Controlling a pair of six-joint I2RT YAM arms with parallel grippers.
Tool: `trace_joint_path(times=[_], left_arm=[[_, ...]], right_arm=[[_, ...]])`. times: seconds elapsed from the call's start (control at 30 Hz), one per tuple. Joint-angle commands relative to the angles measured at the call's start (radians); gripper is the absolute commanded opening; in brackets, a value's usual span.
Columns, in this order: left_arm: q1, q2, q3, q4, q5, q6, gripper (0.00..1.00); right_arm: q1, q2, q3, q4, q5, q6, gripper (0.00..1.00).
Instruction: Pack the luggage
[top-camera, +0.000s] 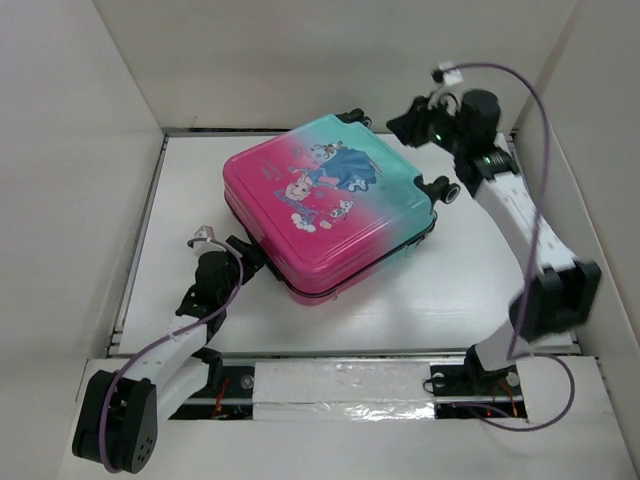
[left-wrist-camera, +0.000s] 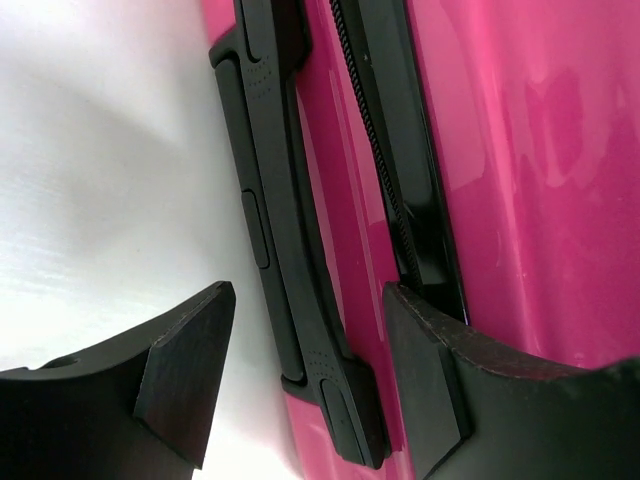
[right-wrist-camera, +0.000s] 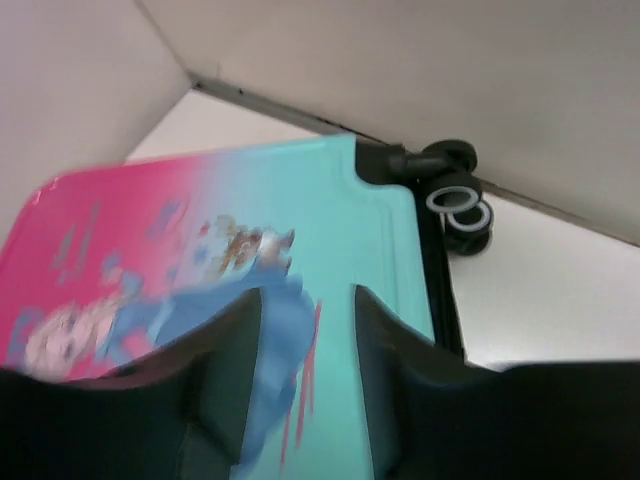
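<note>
As you look down from the top camera, the closed pink-to-teal child's suitcase (top-camera: 320, 205) lies flat in the middle of the white bench (top-camera: 470, 290), printed shell up. Your left gripper (top-camera: 246, 256) sits at the suitcase's near pink edge. Your right gripper (top-camera: 400, 126) hovers over its far teal corner, near the wheels (top-camera: 440, 188).

In the left wrist view, that gripper's jaws stand well apart astride the suitcase's black side handle (left-wrist-camera: 265, 200). One finger is over bare bench, the other by the zipper (left-wrist-camera: 385, 170); you cannot tell whether it touches. Nothing is clamped.

In the blurred right wrist view, the jaws are parted above the teal shell, holding nothing.
</note>
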Motion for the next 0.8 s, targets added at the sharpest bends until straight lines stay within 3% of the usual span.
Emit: trace_joint_path(times=[0.0,0.07,0.1,0.13,0.27,0.33,0.47,0.6,0.77], left_arm=[[-0.023,0.041,0.043,0.158,0.127,-0.005,0.59],[-0.033,0.064,0.049,0.207,0.142,-0.005,0.59],[-0.033,0.090,0.058,0.219,0.143,-0.007,0.59],[-0.033,0.099,0.063,0.241,0.148,-0.004,0.59],[-0.033,0.153,0.081,0.284,0.147,0.018,0.58],[-0.033,0.193,0.081,0.305,0.140,0.019,0.55],[-0.033,0.257,0.092,0.318,0.125,0.035,0.51],[-0.033,0.219,0.104,0.241,-0.025,0.067,0.52],[-0.014,0.277,0.163,0.224,-0.018,0.101,0.56]], right_arm=[[0.017,-0.348,-0.355,0.165,-0.057,-0.041,0.28],[0.130,-0.535,-0.587,0.278,0.041,-0.018,0.04],[0.185,-0.700,-0.797,0.365,0.077,-0.015,0.02],[0.310,-0.772,-0.892,0.400,0.151,-0.002,0.01],[0.572,-0.972,-1.167,0.395,0.362,0.028,0.00],[0.637,-1.004,-1.282,0.384,0.467,0.072,0.04],[0.697,-0.978,-1.434,0.540,0.566,0.152,0.31],[0.706,-0.897,-1.451,0.614,0.591,0.129,0.35],[0.706,-0.805,-1.422,0.623,0.664,0.130,0.41]])
